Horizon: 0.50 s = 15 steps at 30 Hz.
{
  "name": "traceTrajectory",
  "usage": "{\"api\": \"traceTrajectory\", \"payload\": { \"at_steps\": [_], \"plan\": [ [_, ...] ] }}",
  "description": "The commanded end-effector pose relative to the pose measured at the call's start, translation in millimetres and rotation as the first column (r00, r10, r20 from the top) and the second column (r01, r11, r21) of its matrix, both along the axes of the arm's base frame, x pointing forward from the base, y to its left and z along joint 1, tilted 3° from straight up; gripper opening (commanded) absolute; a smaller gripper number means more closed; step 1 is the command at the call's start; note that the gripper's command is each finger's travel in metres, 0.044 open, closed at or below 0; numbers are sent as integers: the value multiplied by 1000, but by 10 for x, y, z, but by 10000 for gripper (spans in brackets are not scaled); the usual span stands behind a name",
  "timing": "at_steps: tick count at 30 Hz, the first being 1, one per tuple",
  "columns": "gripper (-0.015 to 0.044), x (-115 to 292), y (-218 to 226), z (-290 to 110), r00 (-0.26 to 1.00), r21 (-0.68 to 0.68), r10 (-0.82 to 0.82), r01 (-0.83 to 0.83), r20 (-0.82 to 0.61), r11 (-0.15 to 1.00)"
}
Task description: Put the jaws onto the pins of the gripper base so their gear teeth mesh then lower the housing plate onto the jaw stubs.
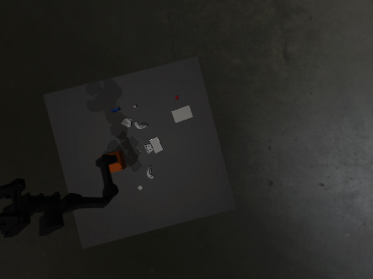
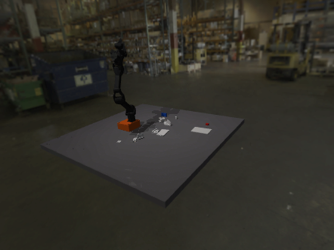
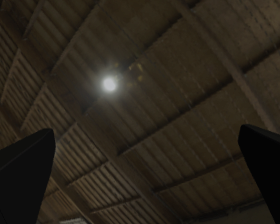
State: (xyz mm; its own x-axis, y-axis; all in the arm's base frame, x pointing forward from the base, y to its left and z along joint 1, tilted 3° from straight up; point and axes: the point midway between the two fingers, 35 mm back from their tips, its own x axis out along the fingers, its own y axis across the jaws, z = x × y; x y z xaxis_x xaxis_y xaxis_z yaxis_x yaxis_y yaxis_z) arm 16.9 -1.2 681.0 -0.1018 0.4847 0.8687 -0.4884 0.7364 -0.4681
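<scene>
My gripper is open and empty; the wrist view shows only the roof between its fingers. It is raised high, far from the parts. One pale curved jaw lies beside a pale block-like part. Another curved jaw lies apart, toward the near side in the exterior view. A pale part with dark spots lies against or close beside a small pale plate. A larger pale plate lies flat farther off. Which part is the gripper base or housing plate, I cannot tell.
The orange base block carries the black arm. A blue piece, a red cube and two small pale pieces lie on the grey square table.
</scene>
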Motion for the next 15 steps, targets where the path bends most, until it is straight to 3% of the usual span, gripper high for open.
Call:
{"api": "traceTrajectory", "payload": {
  "at_steps": [1, 15],
  "plan": [
    [440, -80, 221, -52, 1000, -61, 7, -7, -6, 998],
    [440, -232, 714, -173, 1000, -195, 19, -23, -23, 980]
  ]
}}
